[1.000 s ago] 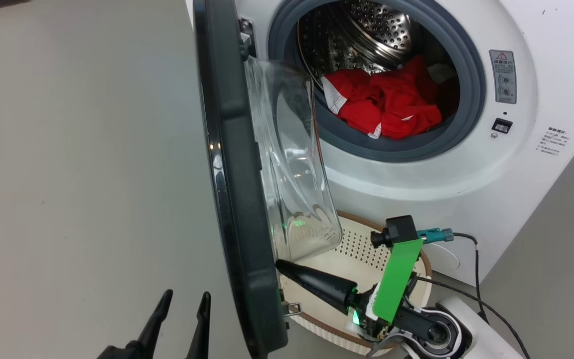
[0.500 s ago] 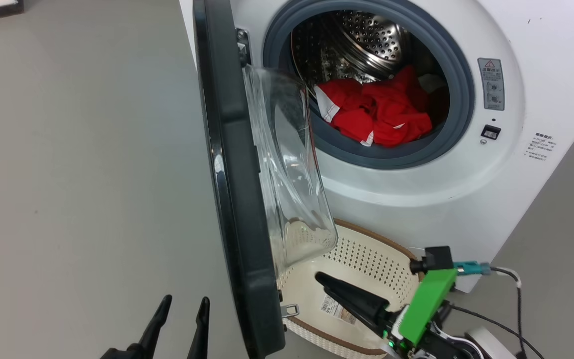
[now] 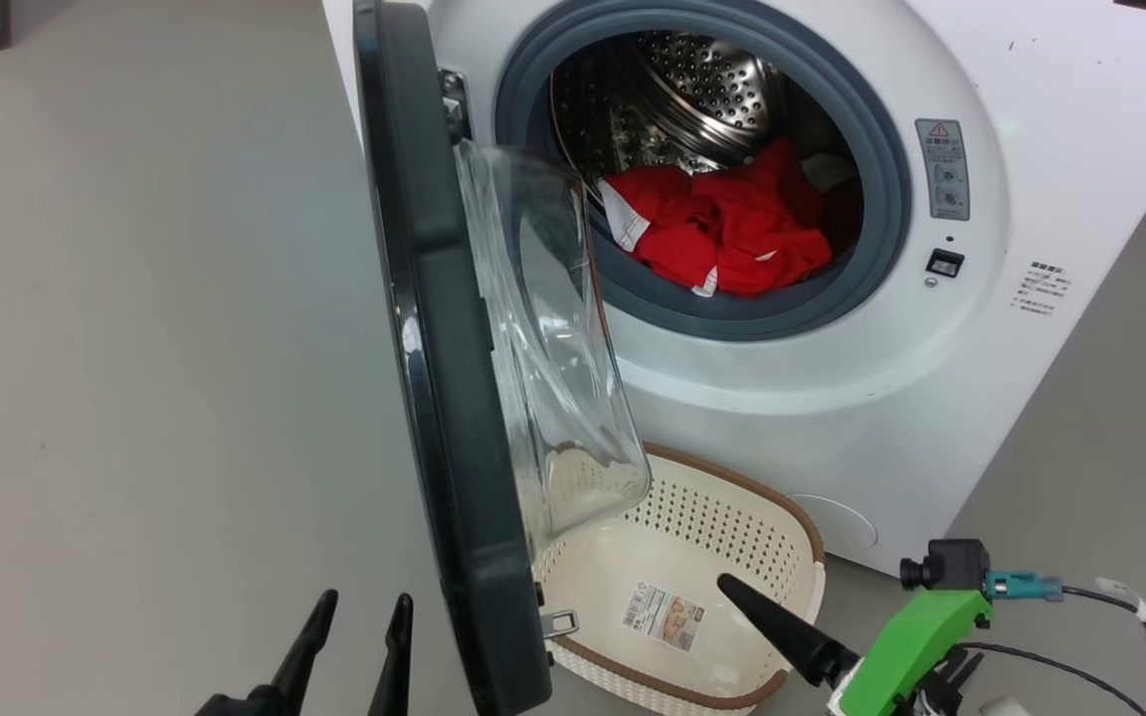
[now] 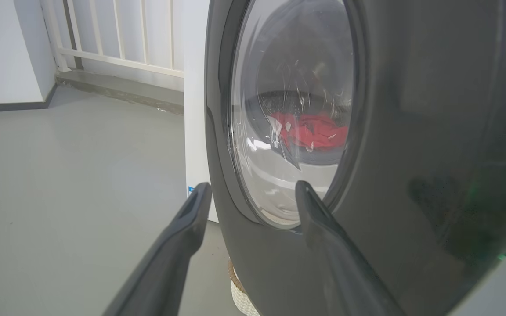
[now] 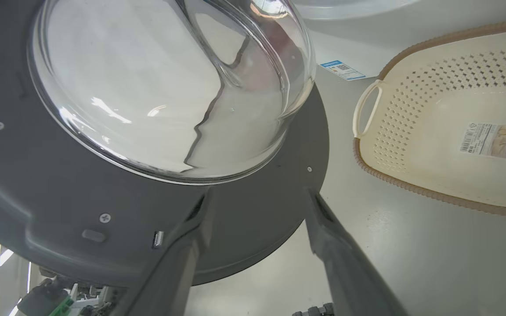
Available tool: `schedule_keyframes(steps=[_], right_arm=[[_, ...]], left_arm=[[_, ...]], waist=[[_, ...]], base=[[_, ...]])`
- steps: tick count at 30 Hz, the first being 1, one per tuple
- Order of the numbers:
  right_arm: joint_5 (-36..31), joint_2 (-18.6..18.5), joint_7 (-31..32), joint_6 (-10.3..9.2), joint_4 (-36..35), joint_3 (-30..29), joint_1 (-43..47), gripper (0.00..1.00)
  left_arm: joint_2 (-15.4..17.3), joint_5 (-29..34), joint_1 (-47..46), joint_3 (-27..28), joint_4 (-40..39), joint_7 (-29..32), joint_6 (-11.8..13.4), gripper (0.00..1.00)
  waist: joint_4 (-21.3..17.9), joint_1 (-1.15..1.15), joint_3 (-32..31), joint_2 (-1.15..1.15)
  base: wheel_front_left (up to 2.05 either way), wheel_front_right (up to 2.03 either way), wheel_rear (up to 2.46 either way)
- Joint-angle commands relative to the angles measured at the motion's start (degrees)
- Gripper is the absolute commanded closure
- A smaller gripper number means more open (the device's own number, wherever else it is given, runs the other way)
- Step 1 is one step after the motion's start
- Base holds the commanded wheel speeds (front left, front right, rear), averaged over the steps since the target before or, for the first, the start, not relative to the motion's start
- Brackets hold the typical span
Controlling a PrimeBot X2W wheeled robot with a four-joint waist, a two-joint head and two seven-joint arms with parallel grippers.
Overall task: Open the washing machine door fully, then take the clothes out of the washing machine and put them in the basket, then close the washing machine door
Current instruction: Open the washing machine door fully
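Clothes point(image 3: 717, 234) are your real job here, so read outward from your grippers. Your right gripper point(image 5: 258, 197) has its fingers apart and holds nothing. It sits low by the near rim of the basket point(image 3: 732, 482), facing the inner side of the door point(image 3: 434, 348). Your left gripper point(image 3: 365, 600) is also spread and empty, close to the door's glossy outer face; I cannot tell whether it touches.

The door stands swung out roughly square to the washing machine point(image 3: 832, 398), and its glass bowl point(image 3: 543, 338) overhangs the basket's left end. It looks stiff and heavy, so push on the rim, not the glass.

The clothes lie heaped at the front lip of the drum point(image 3: 702, 89), against the rubber seal point(image 3: 871, 169). They look soft, light and limp, and will likely trail and catch on that seal, so pinch a raised fold on top.

The basket sits on a smooth grey floor point(image 3: 135, 348) at the machine's foot, and a white railing point(image 4: 117, 30) stands beyond.
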Motion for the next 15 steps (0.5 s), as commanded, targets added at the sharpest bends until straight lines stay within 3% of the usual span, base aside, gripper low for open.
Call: schedule_keyframes(steps=[1, 15], right_arm=[[-1.1, -0.7, -1.5, 0.03, -0.9, 1.5, -0.4, 0.0], [-10.1, -6.9, -22.4, 0.03, 4.3, 10.9, -2.2, 0.0]], left_arm=[[0.3, 0.5, -1.4, 2.0, -1.1, -0.7, -0.6, 0.0], [0.3, 0.8, -0.7, 2.5, -1.1, -0.7, -0.8, 0.0]], waist=[[-0.2, 0.0, -0.1, 0.0], [-1.4, 0.0, -0.7, 0.0]], base=[[0.0, 0.0, 0.0], [0.0, 0.0, 0.0]])
